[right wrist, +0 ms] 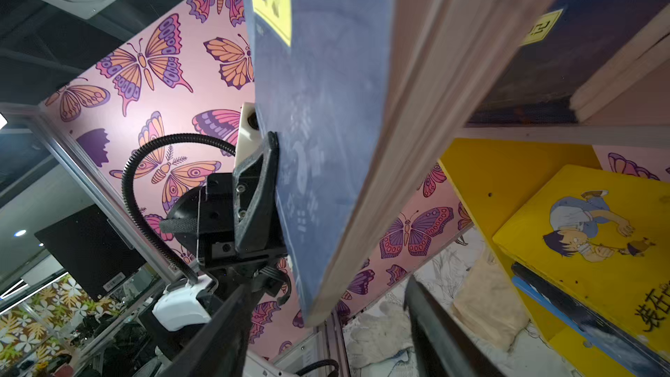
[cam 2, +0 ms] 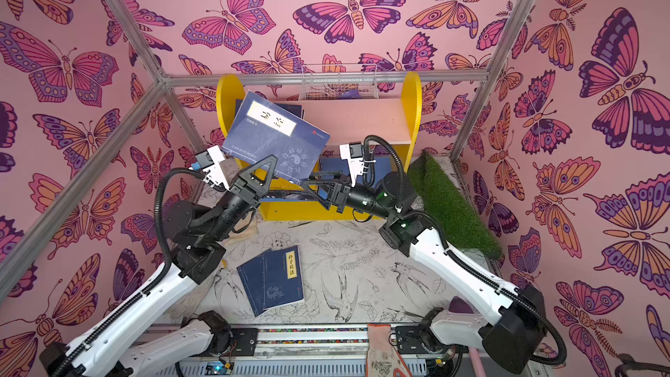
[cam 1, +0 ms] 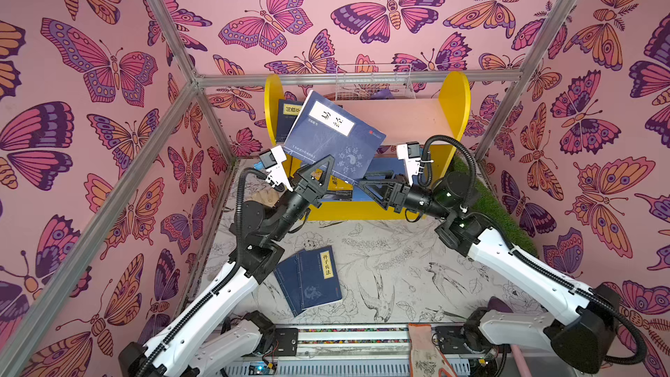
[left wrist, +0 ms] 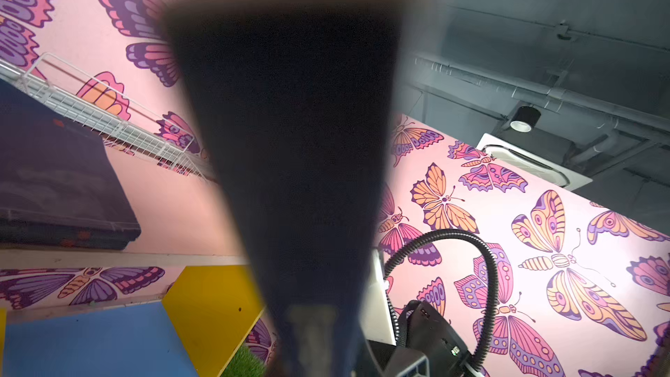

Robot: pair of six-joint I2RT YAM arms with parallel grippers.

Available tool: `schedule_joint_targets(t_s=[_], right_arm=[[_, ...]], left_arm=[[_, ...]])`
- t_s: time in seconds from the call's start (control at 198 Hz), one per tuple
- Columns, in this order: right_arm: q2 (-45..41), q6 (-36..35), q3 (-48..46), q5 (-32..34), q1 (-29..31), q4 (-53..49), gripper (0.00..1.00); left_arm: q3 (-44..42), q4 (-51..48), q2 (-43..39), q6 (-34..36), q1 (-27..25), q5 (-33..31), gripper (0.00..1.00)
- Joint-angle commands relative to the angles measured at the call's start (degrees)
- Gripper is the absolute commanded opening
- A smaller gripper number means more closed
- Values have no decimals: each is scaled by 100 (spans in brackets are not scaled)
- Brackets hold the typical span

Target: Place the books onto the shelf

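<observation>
Nearest to the robot, two navy books (cam 1: 319, 277) lie flat on the tabletop (cam 1: 398, 248), one overlapping the other, not yet picked up. Further in, the left gripper (cam 1: 322, 172) has its jaws closed on the lower edge of a third navy book (cam 1: 333, 132), which hangs tilted in the air in front of the shelf (cam 1: 454, 103). I judge the tilt is there so that the book can pass over the front edge of the pink upper board (cam 1: 406, 119). The right gripper (cam 1: 364, 180) stands under the book's lower corner with its jaws wide. The corner is between them but seems not to be touched, so it is probably there to take the book over from the left gripper. On the upper board at least one navy book (cam 1: 288, 114) already lies. On the lower tier one yellow book (right wrist: 594, 244) rests upon a dark one (right wrist: 580, 306). Behind the shelf is one wire basket (cam 1: 373, 83).
</observation>
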Motion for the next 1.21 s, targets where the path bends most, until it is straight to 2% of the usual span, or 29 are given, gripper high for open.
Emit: schedule_joint_targets(t_s=[0.0,0.096,0.197,0.312,0.459,0.504,0.519,0.569,0.635,0.675,0.721,0.781,0.842,0.922,1.028,1.204], right_arm=[[93,453,284,-107,19,747,64],[306,734,429,-169,29,1109,57],[574,1225,548,-392,20,1720,40],[753,1703,660,-432,42,2218,29],[763,1738,763,-363,42,2173,8],[723,1542,900,-371,42,1750,5],[712,1453,980,-379,34,1512,3],[681,860,1376,-397,33,380,0],[663,34,1946,-280,20,-1124,0],[769,-555,2597,-152,-54,-2354,0],[971,-916,3354,43,-227,-3511,0],[1281,-945,4184,35,-620,-4456,0],[1671,-776,4875,-309,-988,-4969,0],[2228,-456,5558,-817,-1289,-5083,0],[2935,-356,6605,-1258,-1335,-5318,0],[4158,-22,8470,-1741,-1360,-5644,0]], left_arm=[[-13,585,-100,-97,-46,-60,0],[-74,587,-68,-133,-56,-89,0],[-130,586,-51,-123,-80,-135,0],[-192,780,-49,-96,-85,-192,0],[-288,731,-42,-44,-99,-263,0],[-299,663,-74,65,-95,-262,0],[-306,490,-89,93,-105,-274,5],[-370,253,-171,145,-107,-393,31],[-532,13,-371,204,-110,-677,61],[-621,-267,-558,268,-117,-960,70],[-682,-762,-789,359,-110,-1356,72],[-737,-1562,-1115,409,-127,-1975,72],[-764,-2524,-1383,240,-141,-2748,72],[-698,-3746,-1565,70,-144,-3381,71],[-603,-4815,-1515,-120,-143,-3578,69],[-807,-5054,-1502,-291,-136,-3442,68]])
